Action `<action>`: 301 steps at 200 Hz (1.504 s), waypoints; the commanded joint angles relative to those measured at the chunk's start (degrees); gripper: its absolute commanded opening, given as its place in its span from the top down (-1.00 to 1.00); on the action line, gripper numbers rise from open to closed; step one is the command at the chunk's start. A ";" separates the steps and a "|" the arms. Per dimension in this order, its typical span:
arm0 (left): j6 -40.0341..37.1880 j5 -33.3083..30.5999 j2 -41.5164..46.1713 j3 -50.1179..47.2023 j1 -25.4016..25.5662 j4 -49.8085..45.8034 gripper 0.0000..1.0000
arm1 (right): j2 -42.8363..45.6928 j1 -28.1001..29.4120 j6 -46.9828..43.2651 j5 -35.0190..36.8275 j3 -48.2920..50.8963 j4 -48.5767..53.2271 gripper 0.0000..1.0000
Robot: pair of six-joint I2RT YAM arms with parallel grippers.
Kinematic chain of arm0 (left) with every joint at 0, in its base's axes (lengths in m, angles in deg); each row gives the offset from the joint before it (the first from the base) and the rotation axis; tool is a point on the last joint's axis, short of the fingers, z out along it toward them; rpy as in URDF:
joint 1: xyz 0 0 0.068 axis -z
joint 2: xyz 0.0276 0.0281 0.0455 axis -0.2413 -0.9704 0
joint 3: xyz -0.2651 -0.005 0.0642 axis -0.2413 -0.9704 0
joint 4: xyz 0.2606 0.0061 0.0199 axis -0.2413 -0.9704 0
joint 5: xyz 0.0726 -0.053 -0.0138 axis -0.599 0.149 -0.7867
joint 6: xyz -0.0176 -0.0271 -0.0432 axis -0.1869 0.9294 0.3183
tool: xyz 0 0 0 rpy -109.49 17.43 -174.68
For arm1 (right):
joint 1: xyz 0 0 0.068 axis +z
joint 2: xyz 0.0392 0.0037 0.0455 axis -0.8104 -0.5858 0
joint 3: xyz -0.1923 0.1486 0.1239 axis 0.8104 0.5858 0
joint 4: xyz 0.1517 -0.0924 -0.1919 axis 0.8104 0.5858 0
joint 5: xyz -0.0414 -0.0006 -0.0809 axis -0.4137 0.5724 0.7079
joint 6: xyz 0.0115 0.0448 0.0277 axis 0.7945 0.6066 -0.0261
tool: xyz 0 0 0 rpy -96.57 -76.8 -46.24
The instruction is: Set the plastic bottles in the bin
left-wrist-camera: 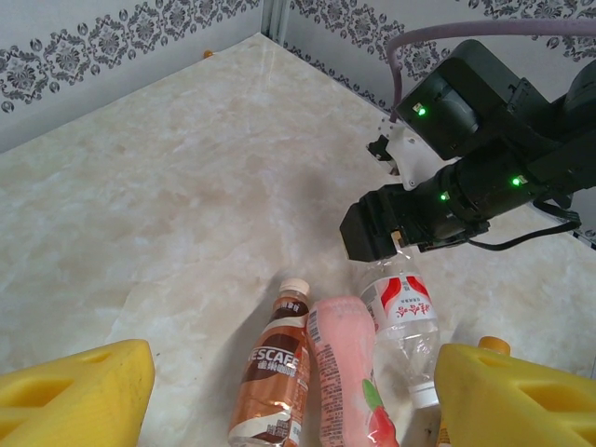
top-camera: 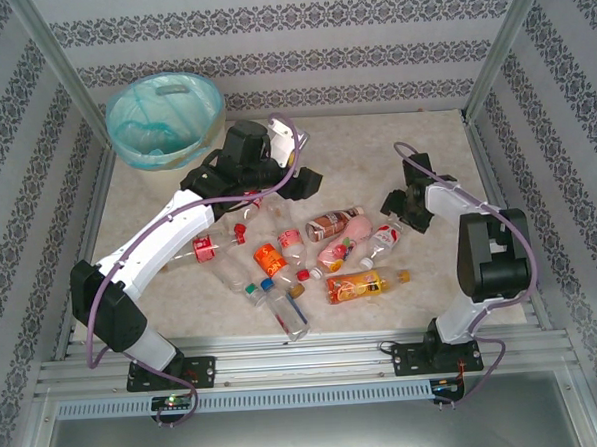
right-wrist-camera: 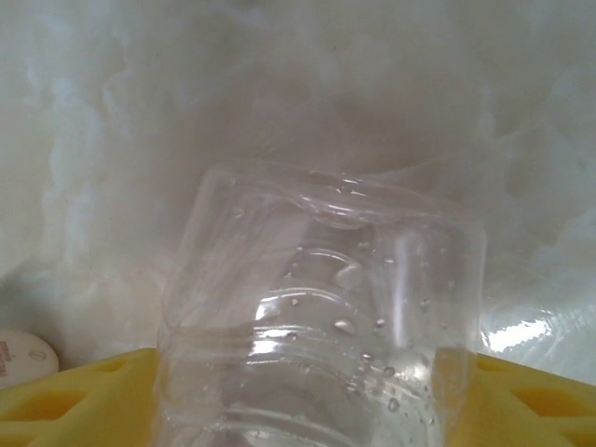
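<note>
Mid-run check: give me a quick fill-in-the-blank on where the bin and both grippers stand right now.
1. The bin stands at the far ___ corner of the table.
2. The left gripper hangs above bare table with its jaws ___.
3. The right gripper has its yellow fingers on either side of a ___ plastic bottle.

Missing words: left; open; clear
</note>
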 commanded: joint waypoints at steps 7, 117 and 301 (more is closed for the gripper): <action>-1.42 0.17 0.38 -0.61 0.81 2.04 -0.59 | -1.51 -0.86 1.14 -1.68 -1.66 -0.79 -0.44; -2.35 -1.75 1.58 -0.78 0.81 1.26 -0.60 | 1.86 -6.16 0.79 -2.20 -3.73 -2.21 -0.21; 1.29 0.36 -3.19 5.70 0.72 -2.00 -0.61 | 17.32 -9.17 -4.57 -1.40 -6.39 1.37 -0.07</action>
